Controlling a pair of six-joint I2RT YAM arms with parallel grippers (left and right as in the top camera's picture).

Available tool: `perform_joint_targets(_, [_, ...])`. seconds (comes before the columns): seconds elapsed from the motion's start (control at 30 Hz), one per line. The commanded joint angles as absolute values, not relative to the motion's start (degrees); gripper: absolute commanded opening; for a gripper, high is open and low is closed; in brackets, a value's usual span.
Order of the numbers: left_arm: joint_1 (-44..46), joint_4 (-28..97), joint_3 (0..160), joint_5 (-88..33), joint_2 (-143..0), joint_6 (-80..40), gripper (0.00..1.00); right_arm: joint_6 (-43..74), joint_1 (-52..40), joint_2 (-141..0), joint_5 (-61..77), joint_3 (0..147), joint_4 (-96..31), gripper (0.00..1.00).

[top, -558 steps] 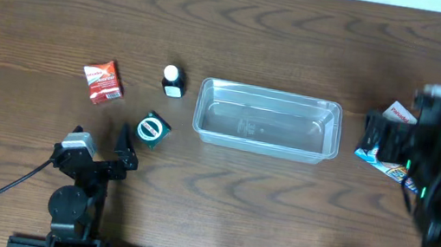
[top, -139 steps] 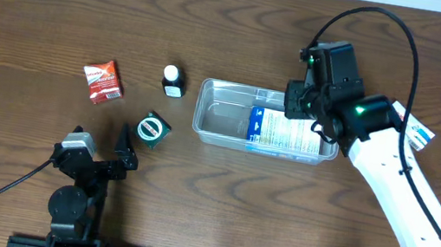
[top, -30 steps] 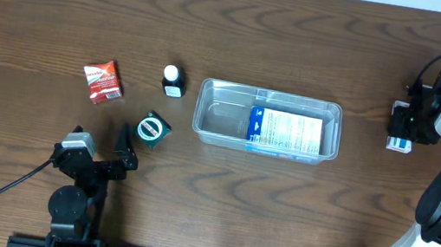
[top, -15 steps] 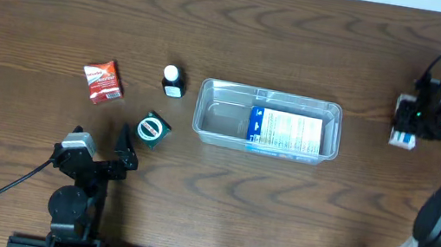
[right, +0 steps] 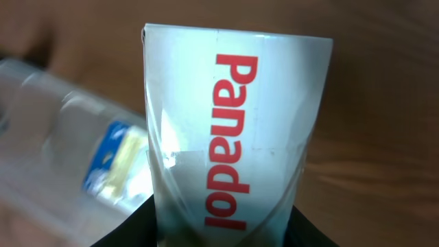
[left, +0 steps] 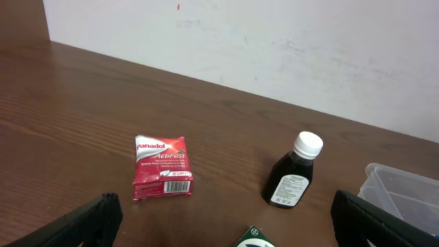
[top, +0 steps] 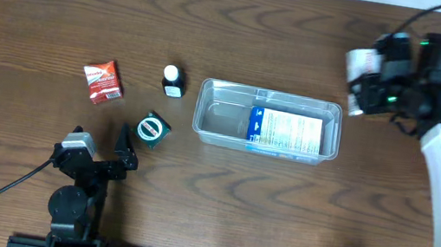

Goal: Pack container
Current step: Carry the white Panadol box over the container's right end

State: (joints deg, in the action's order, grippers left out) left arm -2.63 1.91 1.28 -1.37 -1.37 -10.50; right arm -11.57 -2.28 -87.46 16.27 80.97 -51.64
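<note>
On the left of the dark wooden counter (top: 36, 8) lies a flat red Panadol ActiFast box (top: 102, 82) (left: 162, 177), label up. Just right of it a small dark brown bottle with a white cap (top: 172, 81) (left: 293, 173) stands upright. Nearer than the bottle and apart from it sits a small green-and-white box (top: 152, 128), turned at an angle. The left gripper (top: 98, 154) (left: 223, 221) is held raised at the near left, its jaws spread wide apart with nothing between them; the red box and the bottle lie beyond it, and it touches neither.

At mid-counter, right of the bottle, sits the clear plastic rectangular container (top: 204, 114) (left: 405, 185), long side running left to right. Inside it, in the right half, a blue-and-white printed box (top: 287, 132) lies flat, while the left half shows only bare floor.

The right gripper (top: 369, 81) is at the far right, its jaws clamped on a white Panadol box with red lettering (top: 358, 70) (right: 236, 137). From overhead that box is just beyond the container's far right corner. The right wrist view shows the container as a blur behind the held box, to its left.
</note>
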Motion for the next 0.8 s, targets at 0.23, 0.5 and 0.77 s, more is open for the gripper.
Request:
perform_joint_targets(0.23, [-3.0,4.0,0.2,-0.9,-1.4,-10.2,0.98,-22.3,-15.2,-87.2,10.5,81.6,-55.7,0.42])
perform_joint_targets(0.5, [-3.0,4.1,0.2,-0.9,-1.4,-10.2,0.98,-24.1,-16.8,-87.2,10.3,81.6,-56.0,0.32])
perform_joint_targets(0.77, [-3.0,4.0,0.2,-0.9,-1.4,-10.2,0.98,-24.5,-16.9,-87.2,10.3,81.6,-55.0,0.33])
